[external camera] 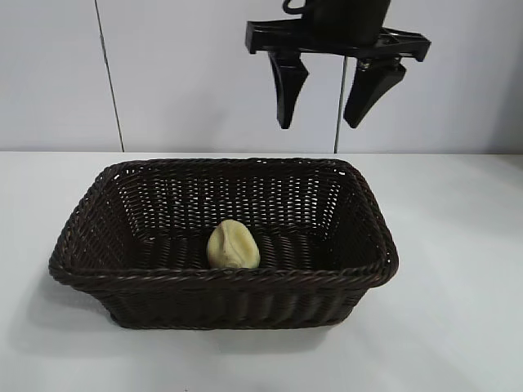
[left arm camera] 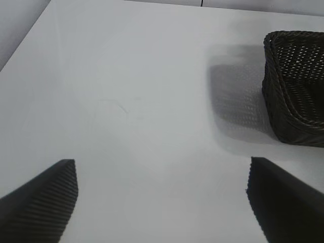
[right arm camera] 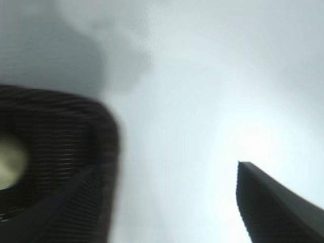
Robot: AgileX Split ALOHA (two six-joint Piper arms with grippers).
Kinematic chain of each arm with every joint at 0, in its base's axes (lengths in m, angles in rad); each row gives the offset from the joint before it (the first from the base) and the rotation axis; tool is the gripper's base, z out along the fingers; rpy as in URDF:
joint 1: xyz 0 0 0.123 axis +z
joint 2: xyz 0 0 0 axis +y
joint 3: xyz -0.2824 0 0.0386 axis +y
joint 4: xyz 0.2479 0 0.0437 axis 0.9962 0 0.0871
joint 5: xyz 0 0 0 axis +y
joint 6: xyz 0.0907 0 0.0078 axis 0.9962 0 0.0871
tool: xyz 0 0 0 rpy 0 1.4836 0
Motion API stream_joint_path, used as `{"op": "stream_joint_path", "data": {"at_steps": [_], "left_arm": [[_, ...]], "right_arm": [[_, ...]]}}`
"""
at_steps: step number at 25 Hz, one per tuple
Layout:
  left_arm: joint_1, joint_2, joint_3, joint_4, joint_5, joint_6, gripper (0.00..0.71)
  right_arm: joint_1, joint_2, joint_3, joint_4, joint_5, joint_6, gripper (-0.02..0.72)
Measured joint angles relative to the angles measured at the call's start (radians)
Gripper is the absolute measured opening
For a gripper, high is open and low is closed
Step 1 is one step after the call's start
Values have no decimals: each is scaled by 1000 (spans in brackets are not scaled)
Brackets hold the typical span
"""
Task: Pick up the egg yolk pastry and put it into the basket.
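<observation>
The egg yolk pastry [external camera: 234,245] is seen lying inside the basket [external camera: 359,282], on the woven floor near the front wall, approx. centred left-to-right, w/ its pale yellow dome and faint crease turned toward the exterior camera. Nothing else is seen in the basket. The basket, dark brown wicker w/ flaring sides and a braided rim, is set on the white table [external camera: 458,327].

The right gripper [external camera: 328,124] is held in the air above the basket's back rim, a bit right of centre, fingers pointed down, spread apart and empty; no contact w/ basket or pastry is shown. In the right wrist view, a corner of the basket [right arm camera: 109,136] and a blurred bit of the pastry [right arm camera: 9,162] are caught below that gripper, w/ bare tabletop beside them.

The left gripper [left arm camera: 162,195] is shown only in its own wrist view: both dark fingertips are spread wide w/ nothing between, over bare table [left arm camera: 126,91], well apart from the basket [left arm camera: 293,106], of which one end is seen farther off.
</observation>
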Motion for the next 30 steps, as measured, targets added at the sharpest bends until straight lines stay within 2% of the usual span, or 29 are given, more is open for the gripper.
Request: {"op": "stream_joint_path", "data": {"at_steps": [5,8,16,22,25,30], "left_arm": [[0,0,0,0,0,0,658],[0,0,0,0,0,0,658],[0,0,0,0,0,0,658],[0,0,0,0,0,0,658],[0,0,0,0,0,0,658],[0,0,0,0,0,0,658]], "right_arm": [[-151,0,0,-40,50,-65,537],[-246,0,0,-77,56,-75,537],[-422,0,0,-86,70,-108,537],[-459,-36,38,-67,70,-134,537],[-458,-93,121,-44,70,-161,537],[-458,-237,312,-39,70,-171,537]]}}
